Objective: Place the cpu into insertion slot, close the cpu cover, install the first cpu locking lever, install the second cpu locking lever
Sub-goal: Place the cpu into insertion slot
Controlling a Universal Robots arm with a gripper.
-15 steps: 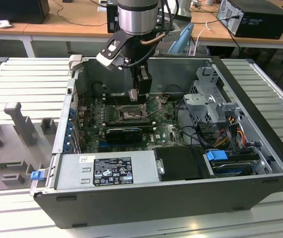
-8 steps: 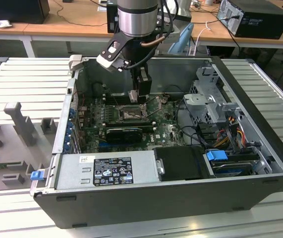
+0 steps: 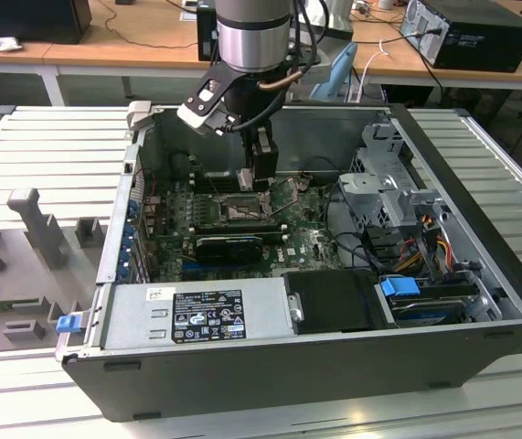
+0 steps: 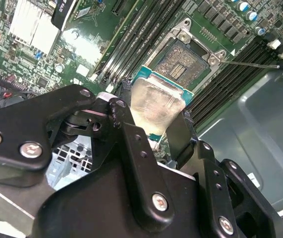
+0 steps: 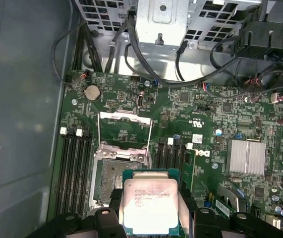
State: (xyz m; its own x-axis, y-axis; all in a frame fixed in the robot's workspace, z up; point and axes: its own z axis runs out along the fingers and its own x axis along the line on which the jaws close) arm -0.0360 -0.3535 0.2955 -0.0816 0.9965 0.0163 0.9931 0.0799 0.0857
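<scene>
Gripper (image 3: 253, 179) fingers (image 4: 131, 129) are pressed against two opposite edges of the cpu (image 5: 148, 206), pinching it between them inside the open computer case (image 3: 480, 174). Being square, the cpu has no long axis to speak of; its dull silver lid faces up toward both wrist cameras, with the green rim showing around it (image 4: 156, 101), and it sits roughly level, midway between the fingertips. It hangs clear of the insertion slot (image 5: 107, 173), whose pin field lies bare (image 4: 186, 62), and in the first wrist view it overlaps one edge of that slot. In the exterior view the gripper stands just toward 12 o'clock of the insertion slot (image 3: 240, 208). Beyond the slot the cpu cover (image 5: 126, 115) is swung open, with the motherboard (image 5: 205, 106) seen through its window. One thin locking lever (image 4: 250, 63) stands off to the side. Memory slots (image 5: 74, 168) flank the slot on both sides. In the exterior view the power supply (image 3: 197, 311) lies toward 6 o'clock of the slot and the drive cage (image 3: 388, 183) toward 3 o'clock.
</scene>
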